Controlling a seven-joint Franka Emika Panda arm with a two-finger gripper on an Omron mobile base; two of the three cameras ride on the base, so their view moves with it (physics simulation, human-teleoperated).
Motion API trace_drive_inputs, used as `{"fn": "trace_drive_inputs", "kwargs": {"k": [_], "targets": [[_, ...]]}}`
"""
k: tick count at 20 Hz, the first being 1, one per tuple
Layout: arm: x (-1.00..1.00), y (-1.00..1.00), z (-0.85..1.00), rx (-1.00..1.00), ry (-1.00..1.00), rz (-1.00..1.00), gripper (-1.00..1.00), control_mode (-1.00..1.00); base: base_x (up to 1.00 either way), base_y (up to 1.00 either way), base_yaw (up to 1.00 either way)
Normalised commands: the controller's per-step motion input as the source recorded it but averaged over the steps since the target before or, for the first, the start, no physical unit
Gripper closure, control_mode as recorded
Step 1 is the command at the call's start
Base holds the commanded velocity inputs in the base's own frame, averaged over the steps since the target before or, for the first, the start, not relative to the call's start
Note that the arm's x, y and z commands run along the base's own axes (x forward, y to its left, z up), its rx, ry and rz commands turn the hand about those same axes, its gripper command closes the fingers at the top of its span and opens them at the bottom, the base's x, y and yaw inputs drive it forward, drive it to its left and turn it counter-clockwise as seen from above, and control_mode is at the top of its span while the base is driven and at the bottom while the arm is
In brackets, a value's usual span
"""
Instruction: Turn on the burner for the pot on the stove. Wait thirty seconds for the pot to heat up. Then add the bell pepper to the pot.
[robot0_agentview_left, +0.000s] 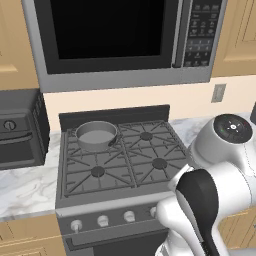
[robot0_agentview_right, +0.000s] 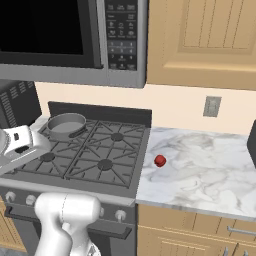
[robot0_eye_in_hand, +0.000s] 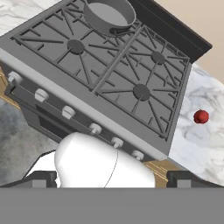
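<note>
The pot (robot0_agentview_left: 96, 135) is sitting upper left on the stove (robot0_agentview_left: 120, 160), awaiting heat; the gripper (robot0_eye_in_hand: 112, 177) is hanging released, the bell pepper (robot0_agentview_right: 160, 160) waiting center-right

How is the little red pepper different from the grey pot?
The bell pepper is red and rounded; the pot is grey, open-topped, with straight walls and a dark handle. The bell pepper is much smaller than the pot. The pot sits on the stove's back left burner; the bell pepper lies on the marble counter beside it.
</note>
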Motion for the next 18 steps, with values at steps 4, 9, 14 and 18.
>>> {"fn": "trace_drive_inputs", "kwargs": {"k": [4, 9, 14, 18], "targets": [[0.0, 0.0, 0.0, 0.0, 0.0, 0.0, -1.0, -1.0, 0.0, 0.0, 0.0], [0.0, 0.0, 0.0, 0.0, 0.0, 0.0, -1.0, -1.0, 0.0, 0.0, 0.0], [0.0, 0.0, 0.0, 0.0, 0.0, 0.0, -1.0, -1.0, 0.0, 0.0, 0.0], [0.0, 0.0, 0.0, 0.0, 0.0, 0.0, -1.0, -1.0, 0.0, 0.0, 0.0]]}}
